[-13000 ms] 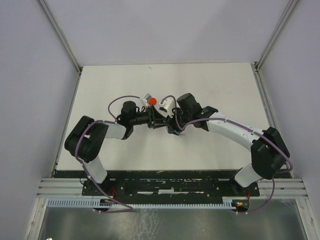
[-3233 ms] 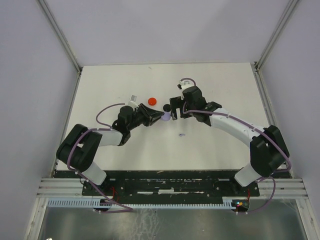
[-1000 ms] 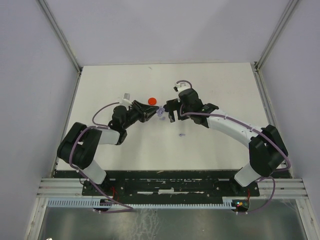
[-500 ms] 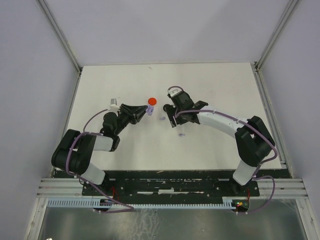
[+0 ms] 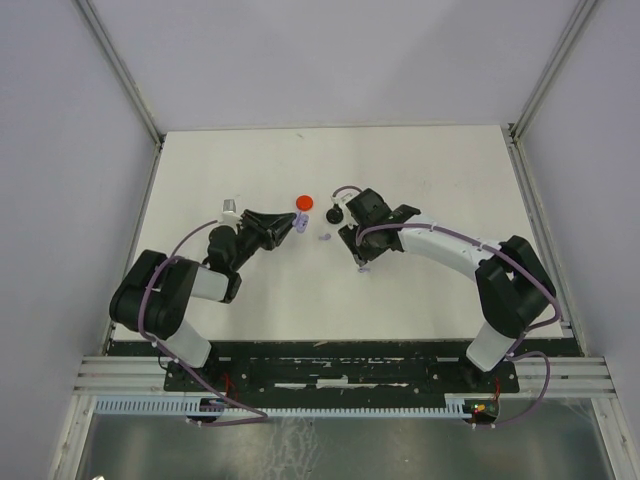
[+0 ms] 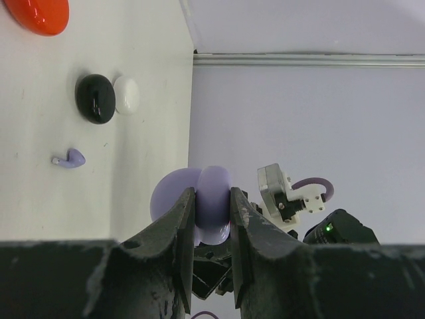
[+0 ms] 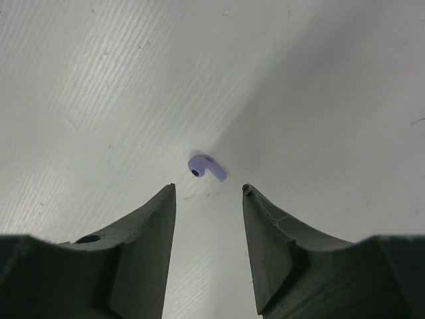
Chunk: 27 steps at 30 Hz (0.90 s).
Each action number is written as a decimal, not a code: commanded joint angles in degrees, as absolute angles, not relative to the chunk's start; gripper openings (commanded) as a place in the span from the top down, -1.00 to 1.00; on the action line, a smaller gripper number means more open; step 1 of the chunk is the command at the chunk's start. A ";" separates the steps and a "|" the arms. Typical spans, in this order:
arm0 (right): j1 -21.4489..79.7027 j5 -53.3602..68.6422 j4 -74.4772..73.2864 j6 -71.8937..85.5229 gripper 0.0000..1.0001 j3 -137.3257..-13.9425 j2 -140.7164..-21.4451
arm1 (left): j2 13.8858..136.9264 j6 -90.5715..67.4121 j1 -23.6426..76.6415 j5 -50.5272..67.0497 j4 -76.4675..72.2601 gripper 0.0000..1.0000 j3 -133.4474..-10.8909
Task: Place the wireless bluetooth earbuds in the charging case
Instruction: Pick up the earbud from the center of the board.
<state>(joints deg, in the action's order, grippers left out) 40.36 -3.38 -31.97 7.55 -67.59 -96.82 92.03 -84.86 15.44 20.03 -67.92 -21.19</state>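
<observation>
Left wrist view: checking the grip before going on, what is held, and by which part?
The lavender case, pinched between the jaws across the sides of its near end.

The right gripper (image 7: pixel 207 189) has left the lavender charging case (image 6: pixel 171 196) and come nearer its base, now low over a lavender earbud (image 7: pixel 206 167) on the table (image 7: pixel 332 80), its jaws narrowing from about half open. The left gripper (image 5: pixel 290 226) has carried the case leftward. A second lavender earbud (image 5: pixel 323 237) now lies where they met.
</observation>
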 commanded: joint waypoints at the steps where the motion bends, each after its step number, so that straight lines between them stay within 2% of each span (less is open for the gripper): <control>1: 40.63 0.01 -33.17 2.41 -0.04 -68.90 -97.45 | 92.20 -87.28 15.03 21.16 -72.48 0.94 -21.07; 27: 41.41 1.87 -35.60 -5.98 0.05 -74.73 -106.15 | 89.33 -89.01 12.09 18.80 -72.31 0.94 -17.34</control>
